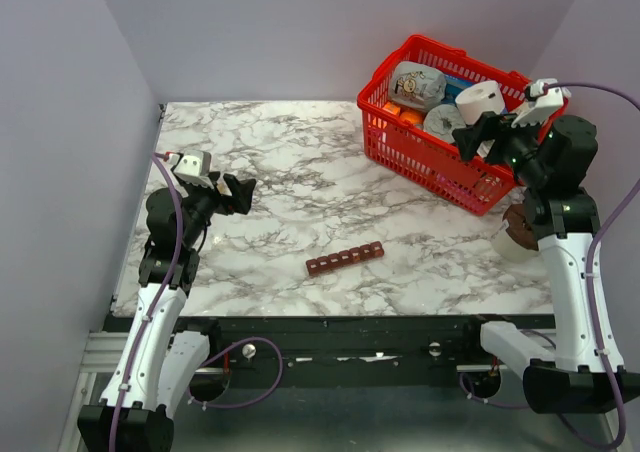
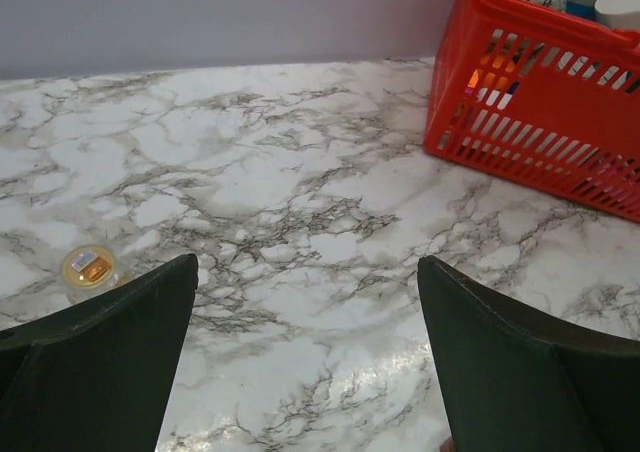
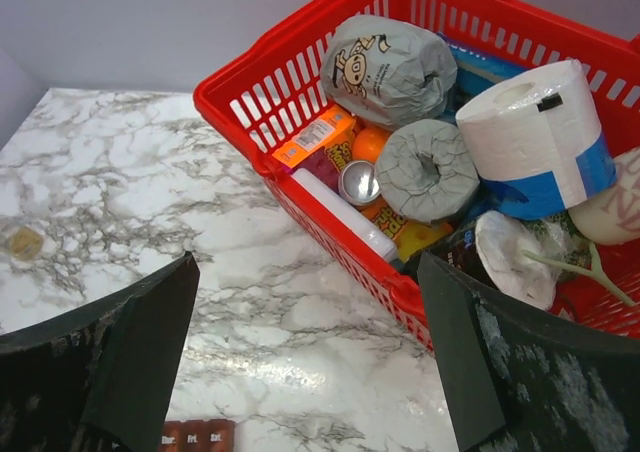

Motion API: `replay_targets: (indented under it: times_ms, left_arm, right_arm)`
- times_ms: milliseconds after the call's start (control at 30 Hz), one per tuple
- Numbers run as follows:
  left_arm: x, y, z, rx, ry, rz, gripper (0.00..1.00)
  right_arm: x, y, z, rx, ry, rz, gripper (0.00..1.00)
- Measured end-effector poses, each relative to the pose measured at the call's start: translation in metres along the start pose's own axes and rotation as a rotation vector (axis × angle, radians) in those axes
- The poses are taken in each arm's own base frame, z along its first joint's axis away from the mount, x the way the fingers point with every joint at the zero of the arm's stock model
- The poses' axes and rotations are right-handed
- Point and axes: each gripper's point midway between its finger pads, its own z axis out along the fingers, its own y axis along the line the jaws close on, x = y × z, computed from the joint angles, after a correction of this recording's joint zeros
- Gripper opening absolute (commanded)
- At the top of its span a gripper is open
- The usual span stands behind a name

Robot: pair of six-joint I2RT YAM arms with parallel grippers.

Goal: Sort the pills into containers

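The dark red-brown compartment strip (image 1: pixel 345 259) lies flat on the marble table near the front middle. Its end with day labels shows at the bottom of the right wrist view (image 3: pixel 197 437). A small clear bottle with a yellowish round cap (image 2: pixel 88 268) stands on the table left of my left gripper (image 2: pixel 307 262). It shows as a small tan disc in the right wrist view (image 3: pixel 22 242). I see no loose pills. My left gripper (image 1: pixel 240 194) is open and empty over the table's left side. My right gripper (image 1: pixel 480 137) is open and empty above the near rim of the basket (image 3: pixel 307 262).
A big red mesh basket (image 1: pixel 385 67) at the back right holds paper rolls, a wrapped bundle, packets and a can; its rim shows in the right wrist view (image 3: pixel 225 87) and its wall in the left wrist view (image 2: pixel 470 92). A white and brown round object (image 1: pixel 518 232) sits by the right arm.
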Motion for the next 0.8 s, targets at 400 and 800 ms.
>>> replay_targets:
  times_ms: [400, 800]
  left_arm:
    - [0.0, -0.003, 0.0, 0.014, 0.001, 0.009, 0.99]
    - [0.036, -0.042, 0.004, 0.189, 0.206, -0.028, 0.99]
  right_arm:
    - [0.003, 0.047, -0.003, -0.319, 0.017, -0.146, 1.0]
    - [0.075, 0.149, -0.043, -0.976, 0.075, -0.498, 1.0]
